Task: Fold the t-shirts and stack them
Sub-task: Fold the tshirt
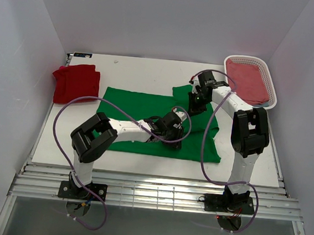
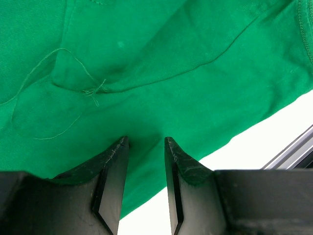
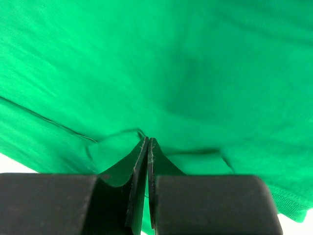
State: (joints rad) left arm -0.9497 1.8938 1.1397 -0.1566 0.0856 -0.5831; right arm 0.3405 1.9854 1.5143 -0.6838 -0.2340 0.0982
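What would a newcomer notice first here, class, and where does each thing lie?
The bright green cotton t-shirt spread across the middle of the white table dominates, with the left gripper open over it and the right gripper shut and empty above it. A folded deep red t-shirt lies at the far left corner, and a red cloth fills the white plastic basket at far right.

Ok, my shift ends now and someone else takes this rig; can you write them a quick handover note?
Left pincer: open, over the green t-shirt near its front edge.
Right pincer: shut and empty, over the same shirt, far right side.
Red t-shirt: folded, far left corner. A reddish cloth lies in the basket.
Done: red folded. Left: fold the green, then stack.
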